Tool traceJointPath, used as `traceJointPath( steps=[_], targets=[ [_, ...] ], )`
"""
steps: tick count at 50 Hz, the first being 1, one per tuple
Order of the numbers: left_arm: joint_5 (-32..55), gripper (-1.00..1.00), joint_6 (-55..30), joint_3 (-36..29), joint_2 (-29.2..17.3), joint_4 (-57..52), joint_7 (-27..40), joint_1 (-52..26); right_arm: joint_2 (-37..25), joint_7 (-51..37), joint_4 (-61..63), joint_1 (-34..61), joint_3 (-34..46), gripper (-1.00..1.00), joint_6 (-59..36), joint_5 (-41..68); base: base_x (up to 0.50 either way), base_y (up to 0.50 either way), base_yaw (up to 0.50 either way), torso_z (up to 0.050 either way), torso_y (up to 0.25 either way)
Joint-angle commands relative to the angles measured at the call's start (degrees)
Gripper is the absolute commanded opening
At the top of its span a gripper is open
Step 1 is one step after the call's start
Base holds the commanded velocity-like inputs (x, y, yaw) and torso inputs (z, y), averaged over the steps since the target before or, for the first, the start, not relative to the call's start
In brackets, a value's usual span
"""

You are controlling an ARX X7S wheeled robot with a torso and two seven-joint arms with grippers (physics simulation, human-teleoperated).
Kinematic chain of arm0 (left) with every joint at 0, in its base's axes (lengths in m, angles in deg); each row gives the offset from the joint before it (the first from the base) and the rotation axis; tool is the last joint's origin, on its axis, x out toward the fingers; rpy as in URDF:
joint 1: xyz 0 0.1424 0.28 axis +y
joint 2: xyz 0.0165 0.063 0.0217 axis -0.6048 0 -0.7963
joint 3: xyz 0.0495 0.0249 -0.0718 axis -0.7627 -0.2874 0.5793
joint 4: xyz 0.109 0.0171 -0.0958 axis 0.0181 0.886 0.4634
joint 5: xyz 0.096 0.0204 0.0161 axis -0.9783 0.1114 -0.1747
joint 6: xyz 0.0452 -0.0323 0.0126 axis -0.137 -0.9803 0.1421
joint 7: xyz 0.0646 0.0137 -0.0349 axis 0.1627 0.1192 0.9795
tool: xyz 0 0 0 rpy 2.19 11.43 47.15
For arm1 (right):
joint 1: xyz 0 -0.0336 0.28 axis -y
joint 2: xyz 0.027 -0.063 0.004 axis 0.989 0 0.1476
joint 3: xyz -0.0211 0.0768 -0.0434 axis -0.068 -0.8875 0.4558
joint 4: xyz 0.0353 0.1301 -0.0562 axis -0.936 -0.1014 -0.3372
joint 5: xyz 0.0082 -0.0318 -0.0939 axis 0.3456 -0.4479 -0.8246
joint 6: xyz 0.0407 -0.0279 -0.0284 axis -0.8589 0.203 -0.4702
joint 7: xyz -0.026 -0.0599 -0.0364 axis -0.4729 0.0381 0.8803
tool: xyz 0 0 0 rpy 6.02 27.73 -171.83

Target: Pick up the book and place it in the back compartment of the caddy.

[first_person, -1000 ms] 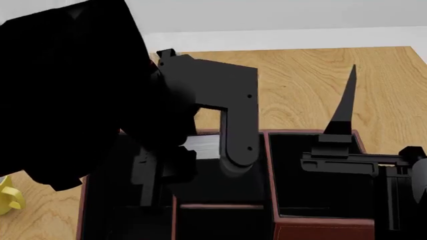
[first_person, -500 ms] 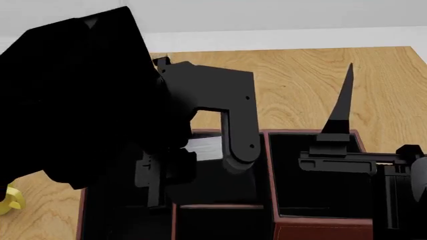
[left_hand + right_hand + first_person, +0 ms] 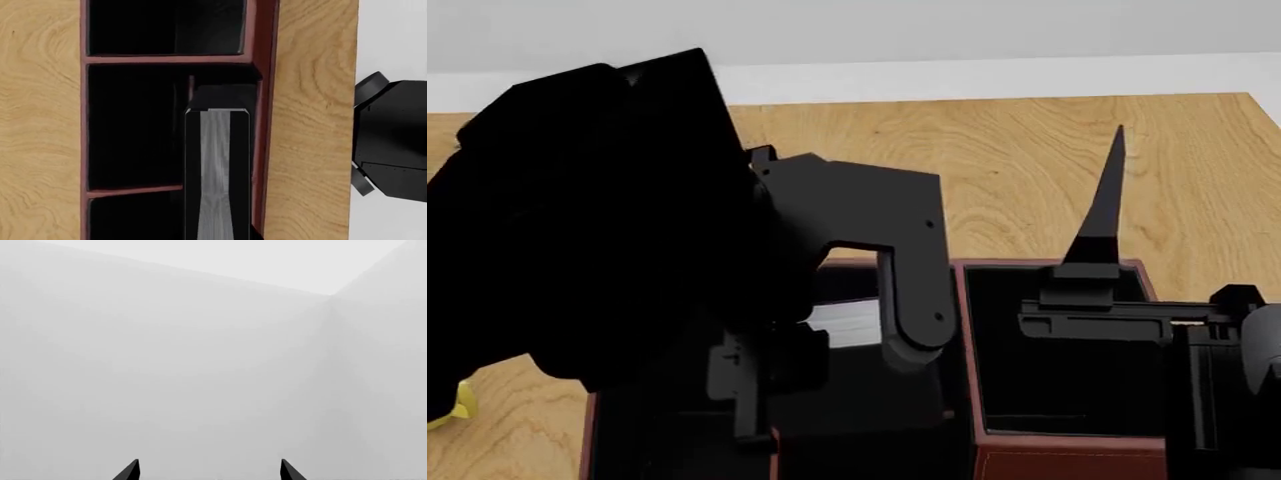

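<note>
Filling the near part of the wooden table point(image 3: 1014, 160), the caddy point(image 3: 1054, 460) shows its red-brown rim and black sections. The left arm point(image 3: 587, 220) blocks most of the head view, its gripper point(image 3: 767, 385) above the caddy, holding the book. The book point(image 3: 217, 165) hangs in the left gripper, pale pages up, above the caddy. The right gripper point(image 3: 209, 471) hangs spread, facing bare wall. A yellow mug point(image 3: 463, 403) peeks out beside the left arm
</note>
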Motion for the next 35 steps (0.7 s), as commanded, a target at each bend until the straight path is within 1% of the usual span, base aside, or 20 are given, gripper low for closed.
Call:
traceJointPath(
  steps=[1, 10, 13, 19, 26, 35],
  targets=[
    [3.9, -1.0, 1.3, -0.8, 0.4, 0.8, 4.7, -0.4, 0.2, 0.3, -0.3, 0.0, 0.0, 1.0, 0.3, 0.3, 0.0, 0.0, 0.0, 0.0, 0.01],
    [6.7, -1.0, 2.1, -2.9, 0.1, 0.5, 6.4, -0.5, 0.0, 0.3, -0.3, -0.7, -0.6, 1.0, 1.1, 0.4, 0.0, 0.0, 0.0, 0.001, 0.0],
    [7.2, -1.0, 2.2, -2.9, 0.1, 0.6, 7.0, -0.4, 0.1, 0.5, -0.6, -0.7, -0.5, 1.0, 1.2, 0.2, 0.0, 0.0, 0.0, 0.0, 0.003],
    [8.7, -1.0, 0.3, -2.4, -0.4, -2.7, 7.9, -0.1, 0.2, 0.6, -0.7, -0.6, -0.3, 1.0, 1.3, 0.2, 0.0, 0.0, 0.0, 0.0, 0.0],
    [9.1, -1.0, 1.3, -1.6, 0.0, -1.6, 9.1, 0.4, 0.0, 0.6, -0.5, -1.3, -0.8, 1.0, 1.9, 0.2, 0.0, 0.0, 0.0, 0.0, 0.001],
    [10.1, -1.0, 1.8, -3.2, -0.2, -1.9, 10.0, 0.9, 0.2, 0.9, -0.9, -1.2, -0.5, 1.0, 2.2, 0.1, 0.0, 0.0, 0.0, 0.0, 0.001]
  ],
)
